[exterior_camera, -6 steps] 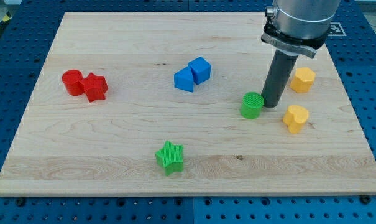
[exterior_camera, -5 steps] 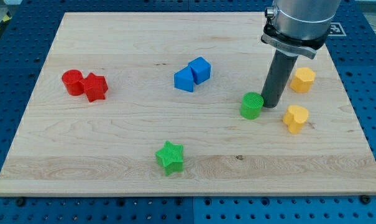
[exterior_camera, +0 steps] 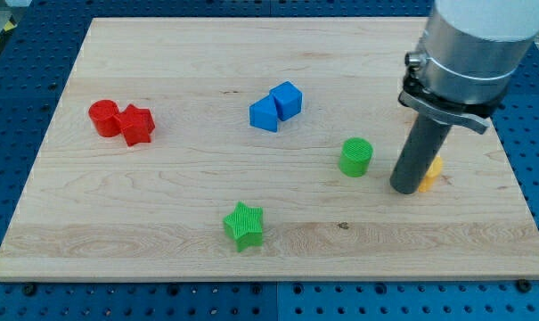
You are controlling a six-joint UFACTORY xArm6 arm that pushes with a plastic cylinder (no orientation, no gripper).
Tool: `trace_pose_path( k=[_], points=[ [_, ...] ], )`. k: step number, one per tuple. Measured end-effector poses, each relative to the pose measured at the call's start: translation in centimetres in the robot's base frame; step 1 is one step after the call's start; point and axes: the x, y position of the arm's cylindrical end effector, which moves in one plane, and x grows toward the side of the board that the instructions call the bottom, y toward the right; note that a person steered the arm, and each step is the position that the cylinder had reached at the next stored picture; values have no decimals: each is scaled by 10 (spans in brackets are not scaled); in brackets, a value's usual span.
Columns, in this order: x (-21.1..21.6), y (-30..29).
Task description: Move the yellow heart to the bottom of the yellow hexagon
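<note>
Rod's tip (exterior_camera: pixel 404 190) having jumped right, now pressing against the yellow heart (exterior_camera: pixel 432 172) (hexagon hidden, no gripper); green cylinder (exterior_camera: pixel 355 157) nudged left.

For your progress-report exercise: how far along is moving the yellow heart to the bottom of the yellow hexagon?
Done: nothing can be confirmed; the yellow hexagon is hidden behind the arm. In hand: my tip stands against the view's left side of a yellow block, probably the heart, mostly hidden by the rod. Left: confirming the heart sits below the hexagon.
</note>
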Motion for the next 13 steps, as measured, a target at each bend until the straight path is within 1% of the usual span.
trace_pose_path(
  k=[3,4,6,13],
  points=[
    [5,21],
    [5,39],
    [5,41],
    [-47,46]
  ],
)
